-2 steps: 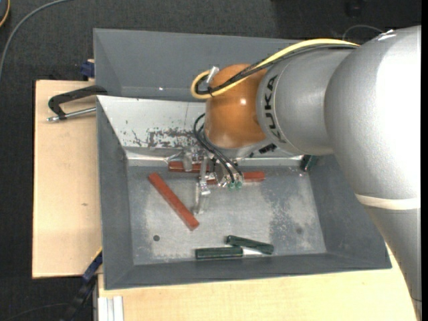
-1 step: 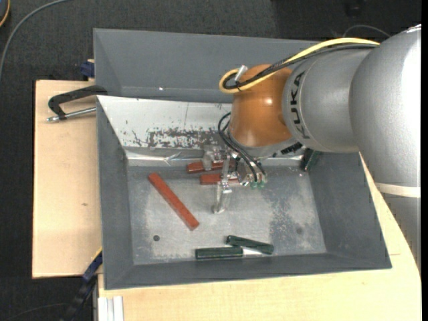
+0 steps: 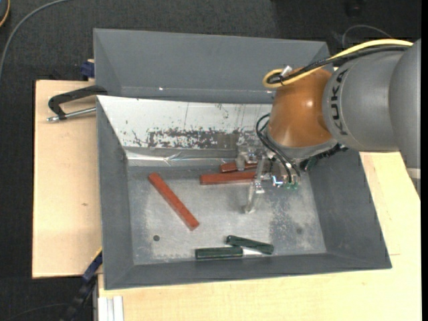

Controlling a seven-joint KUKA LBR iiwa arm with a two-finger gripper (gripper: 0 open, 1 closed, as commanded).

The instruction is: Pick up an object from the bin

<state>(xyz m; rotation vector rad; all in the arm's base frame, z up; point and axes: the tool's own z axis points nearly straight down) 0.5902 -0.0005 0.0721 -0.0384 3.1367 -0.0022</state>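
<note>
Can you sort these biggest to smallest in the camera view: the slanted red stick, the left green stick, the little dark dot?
1. Slanted red stick, longest and widest.
2. Left green stick, shorter and thinner.
3. Dark dot, by far the smallest.

The brand "KUKA" stands in dark letters on the grey arm (image 3: 374, 99).

- Orange-red flat bar (image 3: 172, 200): lying diagonally, left-centre of the bin (image 3: 114, 199) floor, apart from the rest.
- Dark green bar (image 3: 217, 253): flat along the front wall.
- Dark green pen-like piece (image 3: 251, 245): slightly tilted, touching that bar's right end.
- Small dark speck (image 3: 156, 239): front left.
</note>
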